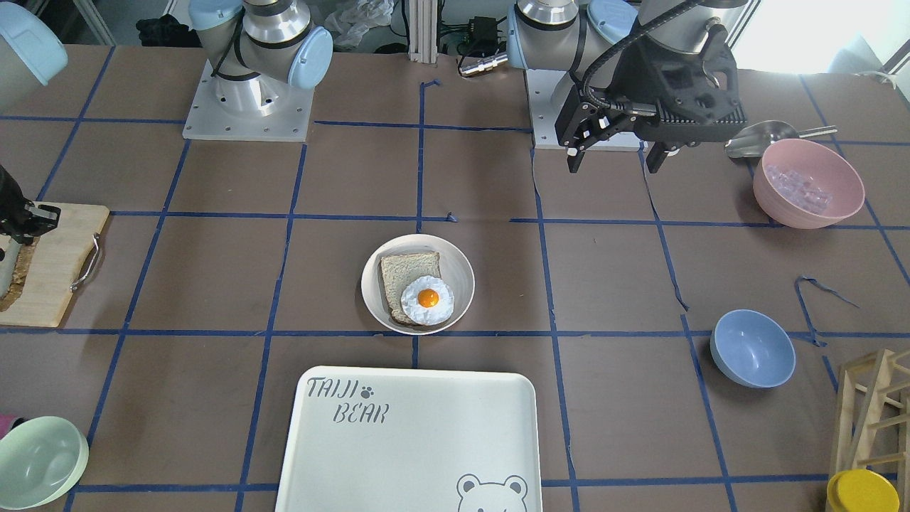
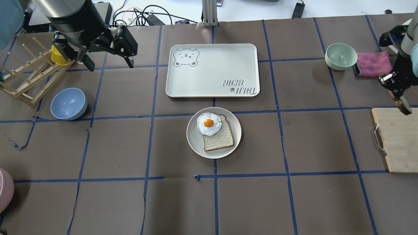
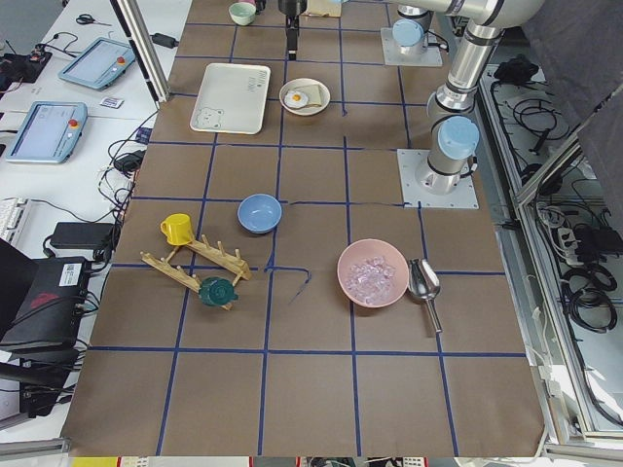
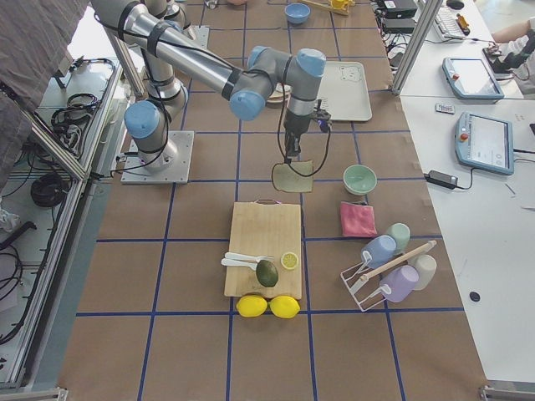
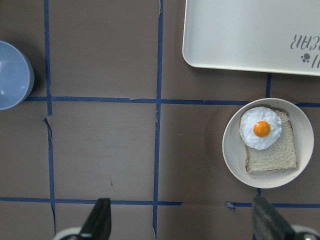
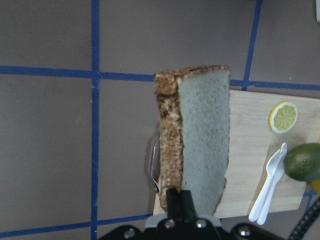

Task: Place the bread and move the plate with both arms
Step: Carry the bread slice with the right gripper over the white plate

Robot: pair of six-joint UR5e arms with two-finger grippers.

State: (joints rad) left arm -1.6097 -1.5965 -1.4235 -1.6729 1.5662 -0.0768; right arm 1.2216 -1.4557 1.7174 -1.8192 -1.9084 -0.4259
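Observation:
The bread [image 6: 200, 145], a thick wholemeal slice with a dark crust, hangs on edge from my right gripper [image 2: 397, 96], which is shut on it above the near end of the wooden cutting board [image 2: 396, 140]. The bread also shows in the exterior right view [image 4: 292, 177]. The round cream plate [image 2: 193, 137] sits mid-table and holds a thinner slice with a fried egg [image 2: 208, 124]. My left gripper [image 2: 111, 67] is open and empty, high over the table well left of the plate. In the left wrist view the plate [image 5: 232, 150] lies to the right.
The TAIJI BEAR tray [image 2: 212, 70] lies just beyond the plate. A pale green bowl [image 2: 341, 56] and pink cloth [image 2: 372, 63] sit far right. A blue bowl [image 2: 68, 103] and wooden rack [image 2: 26, 78] are left. A pink bowl [image 1: 808, 183] sits near the left arm's base.

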